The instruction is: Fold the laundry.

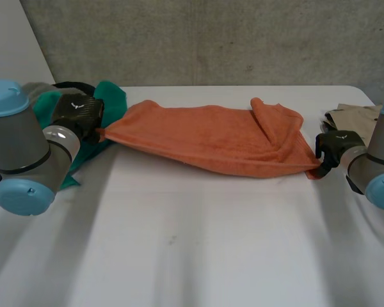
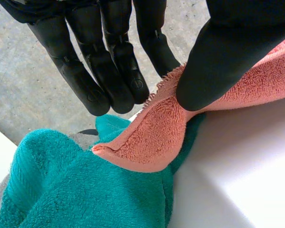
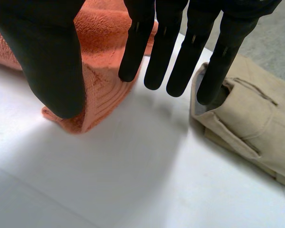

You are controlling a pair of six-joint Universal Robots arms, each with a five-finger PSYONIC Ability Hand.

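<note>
- Orange towel (image 1: 211,137): stretched across the far half of the table (image 1: 192,243) between both hands, its right end folded over on itself.
- Left hand (image 1: 80,115): thumb and straight fingers pinch the left corner; the contact is hidden under the thumb.
- Right hand (image 1: 336,144): at the right corner, thumb on the towel and fingers still open.
- Teal towel (image 1: 112,96): under the left corner, partly hidden by the left arm.
- Beige garment (image 1: 355,115): beside the right hand, cut off by the right arm.

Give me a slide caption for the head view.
Left hand pinches one end and open right hand touches the other end of an orange towel spread across the white table.
</note>
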